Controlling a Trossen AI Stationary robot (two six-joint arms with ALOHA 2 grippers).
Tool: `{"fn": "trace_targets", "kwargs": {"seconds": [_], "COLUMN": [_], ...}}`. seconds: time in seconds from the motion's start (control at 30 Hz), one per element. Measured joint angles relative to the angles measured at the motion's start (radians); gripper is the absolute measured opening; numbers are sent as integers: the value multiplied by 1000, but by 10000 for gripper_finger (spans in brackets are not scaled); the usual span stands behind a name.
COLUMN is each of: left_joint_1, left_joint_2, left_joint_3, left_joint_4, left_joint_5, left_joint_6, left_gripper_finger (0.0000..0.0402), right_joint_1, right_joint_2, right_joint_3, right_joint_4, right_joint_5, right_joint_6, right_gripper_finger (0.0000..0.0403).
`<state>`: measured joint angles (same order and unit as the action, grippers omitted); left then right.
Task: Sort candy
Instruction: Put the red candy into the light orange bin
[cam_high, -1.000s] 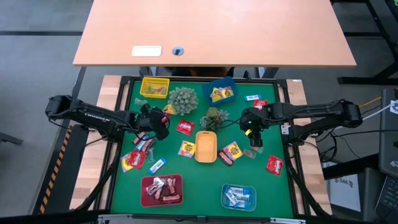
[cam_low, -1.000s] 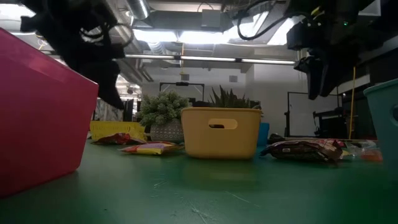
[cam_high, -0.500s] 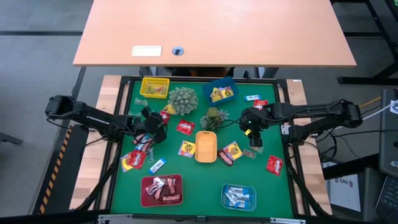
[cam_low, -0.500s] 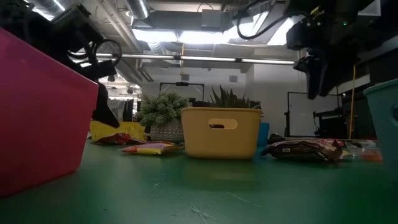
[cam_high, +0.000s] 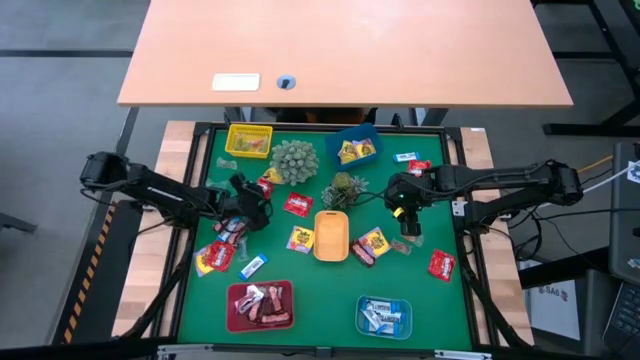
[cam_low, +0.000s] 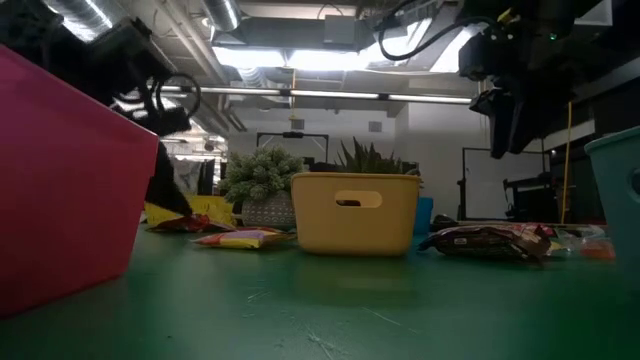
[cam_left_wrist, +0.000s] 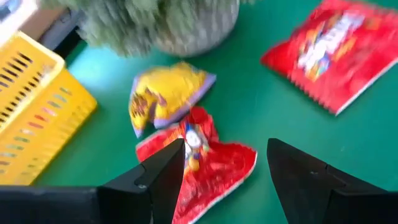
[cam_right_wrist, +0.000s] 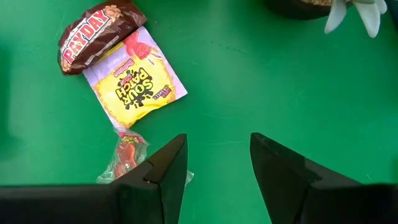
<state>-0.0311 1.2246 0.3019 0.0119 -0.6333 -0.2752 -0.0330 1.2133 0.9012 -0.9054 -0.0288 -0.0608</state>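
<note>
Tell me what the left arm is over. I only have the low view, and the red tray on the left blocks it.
Observer: The left gripper hangs just above a red candy by the spiky plant, jaws open and empty.
Operator: Anything touching that candy?
Observer: A yellow candy lies against it, near the yellow tray.
Operator: And the right arm?
Observer: The right gripper is open and empty over bare mat, beside a Sour Patch packet.
</note>
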Motion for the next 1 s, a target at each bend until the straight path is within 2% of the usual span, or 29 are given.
{"fn": "trace_targets", "kwargs": {"seconds": [0.23,0.47,0.83,1.0], "left_joint_1": [4,23,24,25], "left_joint_2": [137,189,189,189], "left_joint_3": [0,2,1,8], "left_joint_4": [62,101,110,130], "left_joint_5": [-54,-62,-48,-22], "left_joint_6": [-11,-92,-113,-186], "left_gripper_finger": [215,202,105,54], "right_joint_1": [0,0,0,0], "right_joint_2": [0,0,0,0], "right_joint_3": [0,0,0,0], "right_joint_4": [2,2,3,3], "right_joint_5": [0,0,0,0], "right_joint_6": [0,0,-1,-1], "right_gripper_finger": [175,175,175,175]}}
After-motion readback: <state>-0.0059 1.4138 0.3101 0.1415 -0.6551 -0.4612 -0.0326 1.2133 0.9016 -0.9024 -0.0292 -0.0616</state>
